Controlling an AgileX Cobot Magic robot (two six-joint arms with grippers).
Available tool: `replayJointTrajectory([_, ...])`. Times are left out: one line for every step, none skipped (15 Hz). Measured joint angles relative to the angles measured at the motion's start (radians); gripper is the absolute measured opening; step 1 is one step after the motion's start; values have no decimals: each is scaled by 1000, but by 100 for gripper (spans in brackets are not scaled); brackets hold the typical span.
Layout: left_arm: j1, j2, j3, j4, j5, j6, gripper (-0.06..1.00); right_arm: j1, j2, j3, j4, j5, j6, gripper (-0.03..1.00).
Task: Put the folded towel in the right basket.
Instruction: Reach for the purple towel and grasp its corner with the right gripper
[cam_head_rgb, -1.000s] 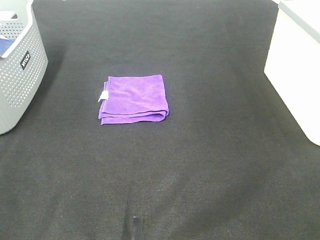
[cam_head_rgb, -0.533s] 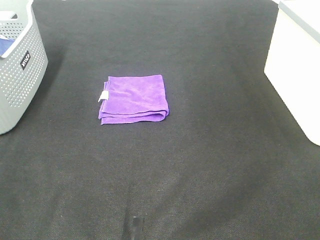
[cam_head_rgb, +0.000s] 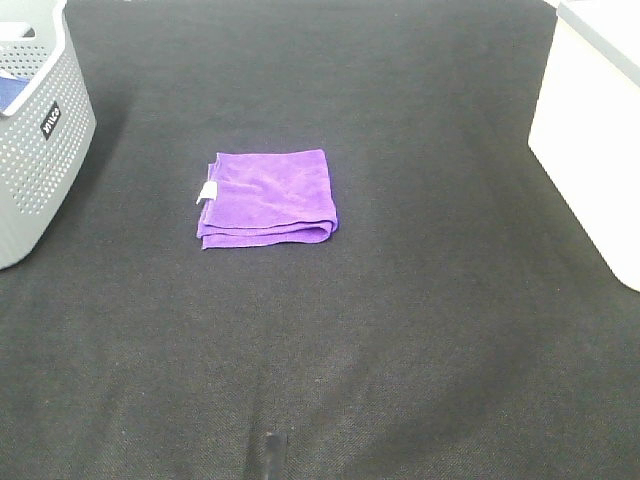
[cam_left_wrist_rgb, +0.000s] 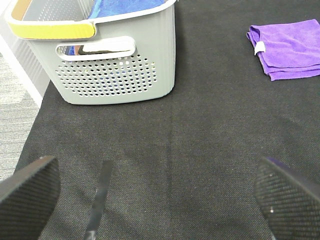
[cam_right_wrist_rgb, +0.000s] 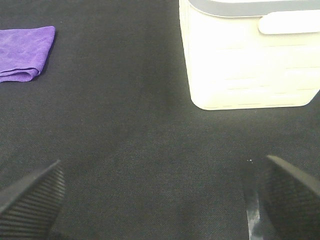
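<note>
while flat, towel (cam_head_rgb: 268, 197) lengthwise left-to-right

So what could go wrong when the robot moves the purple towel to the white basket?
The purple towel lies folded in loose layers, so a pinch might grab only the top one and unfold it. It sits nearer the grey basket than the white basket, so it might slip on the long carry. The left gripper and right gripper are open, not near it yet.
</note>
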Motion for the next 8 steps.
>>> replayJointTrajectory([0, 0, 0, 0, 0, 0, 99, 0, 0, 0, 0, 0, 0, 96])
replayJointTrajectory([0, 0, 0, 0, 0, 0, 99, 0, 0, 0, 0, 0, 0, 96])
replayJointTrajectory([0, 0, 0, 0, 0, 0, 99, 0, 0, 0, 0, 0, 0, 96])
replayJointTrajectory([0, 0, 0, 0, 0, 0, 99, 0, 0, 0, 0, 0, 0, 96])
replayJointTrajectory([0, 0, 0, 0, 0, 0, 99, 0, 0, 0, 0, 0, 0, 96])
replayJointTrajectory([0, 0, 0, 0, 0, 0, 99, 0, 0, 0, 0, 0, 0, 96])
replayJointTrajectory([0, 0, 0, 0, 0, 0, 99, 0, 0, 0, 0, 0, 0, 96])
replayJointTrajectory([0, 0, 0, 0, 0, 0, 99, 0, 0, 0, 0, 0, 0, 96])
